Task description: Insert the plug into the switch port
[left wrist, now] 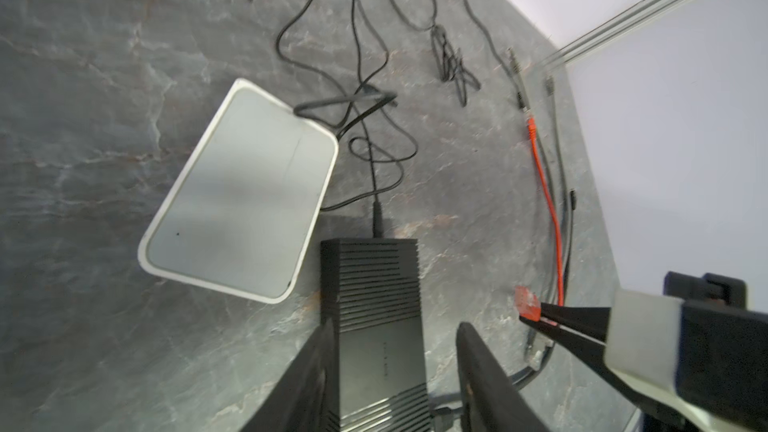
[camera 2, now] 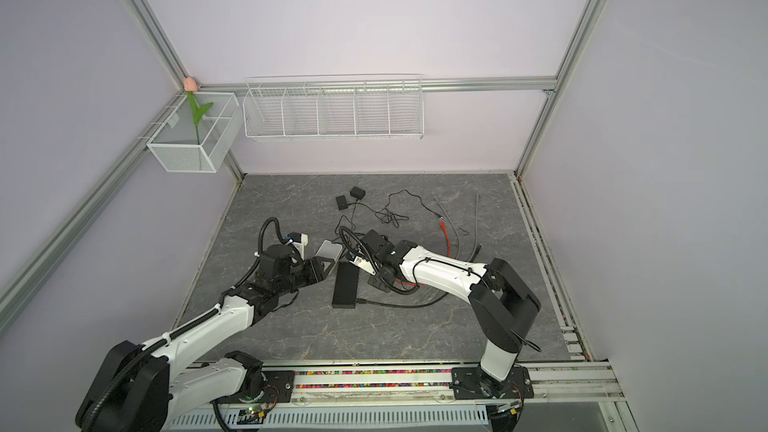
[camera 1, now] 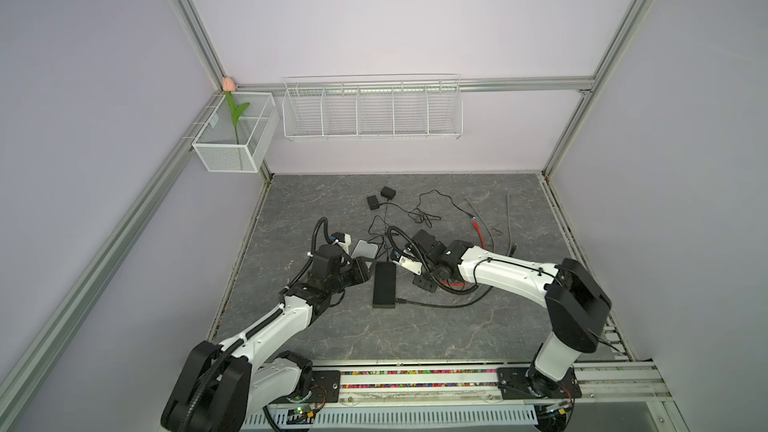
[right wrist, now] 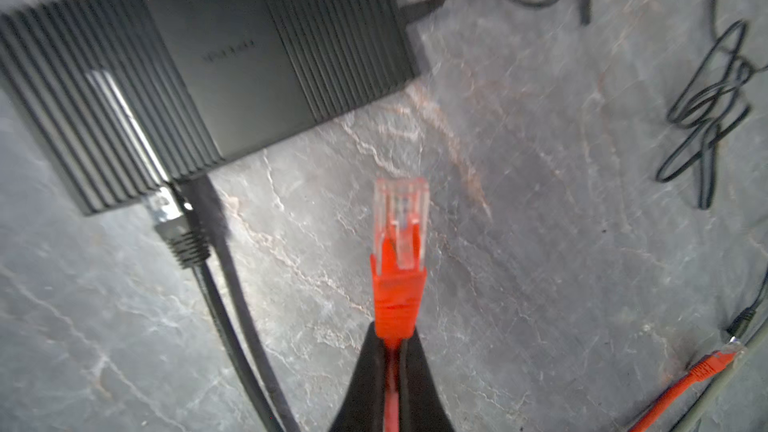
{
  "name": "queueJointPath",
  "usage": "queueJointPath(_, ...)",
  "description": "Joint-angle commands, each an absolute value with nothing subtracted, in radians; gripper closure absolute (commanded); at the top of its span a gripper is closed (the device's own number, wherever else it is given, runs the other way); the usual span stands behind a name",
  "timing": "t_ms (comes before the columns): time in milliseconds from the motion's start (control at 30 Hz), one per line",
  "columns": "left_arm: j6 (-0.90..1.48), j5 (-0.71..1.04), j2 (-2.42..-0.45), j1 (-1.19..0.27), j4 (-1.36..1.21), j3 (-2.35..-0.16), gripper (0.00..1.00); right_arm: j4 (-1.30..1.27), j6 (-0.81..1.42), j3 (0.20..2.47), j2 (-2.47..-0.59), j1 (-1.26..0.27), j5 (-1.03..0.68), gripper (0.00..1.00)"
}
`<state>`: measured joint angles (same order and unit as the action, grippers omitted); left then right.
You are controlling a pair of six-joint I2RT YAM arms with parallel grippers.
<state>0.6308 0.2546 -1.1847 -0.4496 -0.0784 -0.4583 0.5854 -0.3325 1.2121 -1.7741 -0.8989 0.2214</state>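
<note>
The switch (camera 1: pixel 384 284) (camera 2: pixel 346 284) is a black ribbed box lying flat mid-table. A black cable (right wrist: pixel 187 238) is plugged into its long side near one end; the other ports are hidden. My left gripper (left wrist: pixel 397 330) (camera 1: pixel 368 268) is open above the table by the switch (left wrist: pixel 374 284), neither finger touching it yet. My right gripper (right wrist: pixel 392 336) (camera 1: pixel 419 280) is shut on the boot of the orange plug (right wrist: pixel 399 243) (left wrist: pixel 527 303). It holds the plug above the table to the right of the switch (right wrist: pixel 208 68), clear tip forward.
A white box (left wrist: pixel 245 193) (camera 1: pixel 365 249) lies beside the switch's far end. Two black adapters (camera 1: pixel 380 197) and tangled black cords (camera 1: pixel 424 214) lie behind. The orange cable (left wrist: pixel 548 201) and grey cables (camera 1: pixel 490 222) trail on the right. Wire baskets (camera 1: pixel 372 108) hang on the back wall.
</note>
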Motion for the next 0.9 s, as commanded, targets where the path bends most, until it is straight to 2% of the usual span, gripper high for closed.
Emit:
queueJointPath(0, 0.608, 0.255, -1.271, -0.444, -0.104, -0.471, 0.54, 0.67, -0.365, 1.249, -1.825, -0.911, 0.266, 0.94)
queueJointPath(267, 0.561, 0.325, -1.482, -0.444, -0.145, -0.557, 0.58, 0.667, -0.356, 1.273, -1.896, -0.957, 0.207, 0.93)
queueJointPath(867, 0.563, 0.41, -1.638, -0.498, -0.224, -0.634, 0.72, 0.664, -0.337, 1.334, -1.964, -1.002, 0.079, 0.93)
